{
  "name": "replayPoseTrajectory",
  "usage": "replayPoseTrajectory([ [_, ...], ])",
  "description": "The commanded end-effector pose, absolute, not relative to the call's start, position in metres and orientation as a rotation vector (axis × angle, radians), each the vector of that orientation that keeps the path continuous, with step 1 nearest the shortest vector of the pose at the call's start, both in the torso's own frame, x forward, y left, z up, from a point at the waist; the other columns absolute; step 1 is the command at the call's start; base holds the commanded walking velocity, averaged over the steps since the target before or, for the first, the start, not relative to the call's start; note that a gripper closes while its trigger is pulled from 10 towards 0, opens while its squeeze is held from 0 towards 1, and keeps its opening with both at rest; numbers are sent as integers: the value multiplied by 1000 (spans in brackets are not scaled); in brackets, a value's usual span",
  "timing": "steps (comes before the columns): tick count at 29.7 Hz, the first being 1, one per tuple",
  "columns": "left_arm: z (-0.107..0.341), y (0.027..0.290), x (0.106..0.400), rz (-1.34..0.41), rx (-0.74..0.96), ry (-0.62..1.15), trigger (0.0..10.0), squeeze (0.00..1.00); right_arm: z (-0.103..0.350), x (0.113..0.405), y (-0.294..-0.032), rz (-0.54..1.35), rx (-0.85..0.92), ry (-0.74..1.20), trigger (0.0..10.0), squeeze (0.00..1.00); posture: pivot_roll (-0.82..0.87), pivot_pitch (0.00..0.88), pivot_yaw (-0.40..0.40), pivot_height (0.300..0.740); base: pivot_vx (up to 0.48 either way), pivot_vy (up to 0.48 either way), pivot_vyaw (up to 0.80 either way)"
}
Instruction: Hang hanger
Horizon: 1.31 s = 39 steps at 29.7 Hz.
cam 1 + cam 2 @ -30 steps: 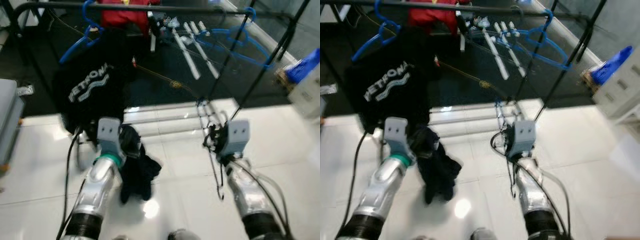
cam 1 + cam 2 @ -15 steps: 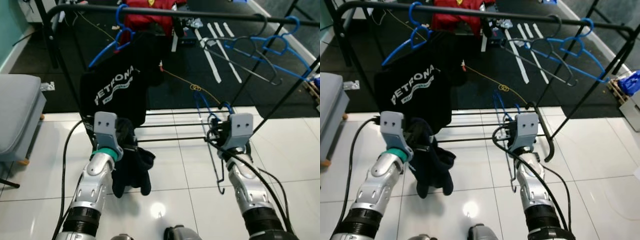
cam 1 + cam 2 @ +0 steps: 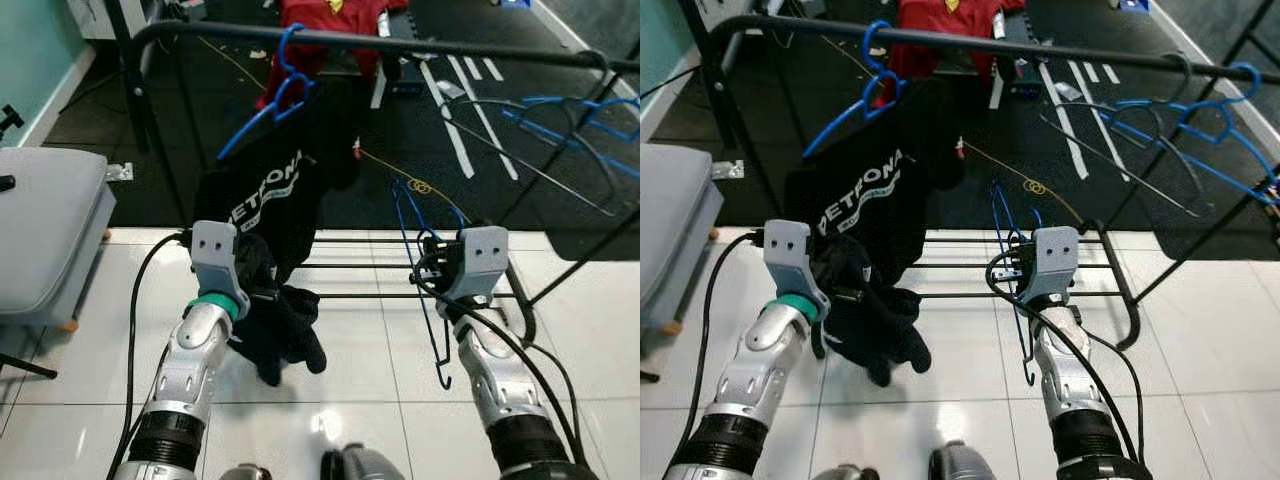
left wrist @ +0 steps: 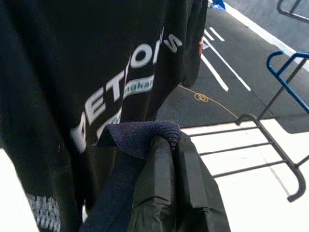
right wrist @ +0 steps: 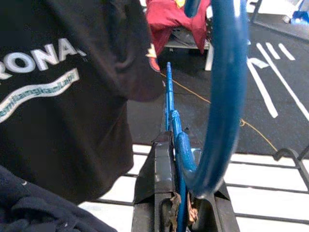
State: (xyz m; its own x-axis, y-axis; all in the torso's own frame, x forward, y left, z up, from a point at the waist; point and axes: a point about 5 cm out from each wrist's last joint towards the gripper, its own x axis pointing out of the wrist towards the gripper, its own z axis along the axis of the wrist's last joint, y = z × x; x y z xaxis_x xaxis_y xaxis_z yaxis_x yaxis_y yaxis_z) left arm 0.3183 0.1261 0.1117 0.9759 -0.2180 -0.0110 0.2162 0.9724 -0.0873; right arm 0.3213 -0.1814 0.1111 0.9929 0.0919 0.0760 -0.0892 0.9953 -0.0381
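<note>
Rack bar (image 3: 400, 42) nearer now; right gripper (image 5: 181, 145) clamps blue hanger (image 3: 418, 270); left gripper (image 4: 169, 145) pinches dark garment (image 3: 280, 335).

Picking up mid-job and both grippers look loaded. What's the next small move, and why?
Probably raise the right gripper toward the rack's top rail. It is shut on a blue hanger that hangs low beside the rack's lower bars, hook end at the gripper, well below the rail. The left gripper is shut on a dark garment, which cannot go on until that hanger is up.
</note>
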Motion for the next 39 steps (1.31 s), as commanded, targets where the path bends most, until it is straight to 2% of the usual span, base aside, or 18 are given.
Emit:
replayPoseTrajectory([
  [1, 117, 122, 318, -237, -87, -2, 10000, 0, 106, 318, -188, 68, -28, -57, 10000, 0, -82, 69, 16, 740, 311, 0, 0],
  [30, 117, 120, 319, -253, -88, -4, 10000, 0, 111, 318, -196, 32, -36, -77, 10000, 0, -88, 57, 21, 740, 308, 0, 0],
  [32, 117, 119, 318, -258, -92, 3, 10000, 0, 127, 321, -207, -6, -40, -119, 10000, 0, -89, 66, 22, 740, 146, 0, 0],
  [34, 117, 119, 318, -258, -92, 3, 10000, 0, 127, 321, -207, -6, -40, -119, 10000, 0, -89, 66, 22, 740, 0, 0, 0],
  [39, 116, 117, 315, -278, -82, 8, 10000, 0, 173, 326, -224, -55, -52, -265, 10000, 0, -89, 86, 21, 740, 0, 0, 0],
])
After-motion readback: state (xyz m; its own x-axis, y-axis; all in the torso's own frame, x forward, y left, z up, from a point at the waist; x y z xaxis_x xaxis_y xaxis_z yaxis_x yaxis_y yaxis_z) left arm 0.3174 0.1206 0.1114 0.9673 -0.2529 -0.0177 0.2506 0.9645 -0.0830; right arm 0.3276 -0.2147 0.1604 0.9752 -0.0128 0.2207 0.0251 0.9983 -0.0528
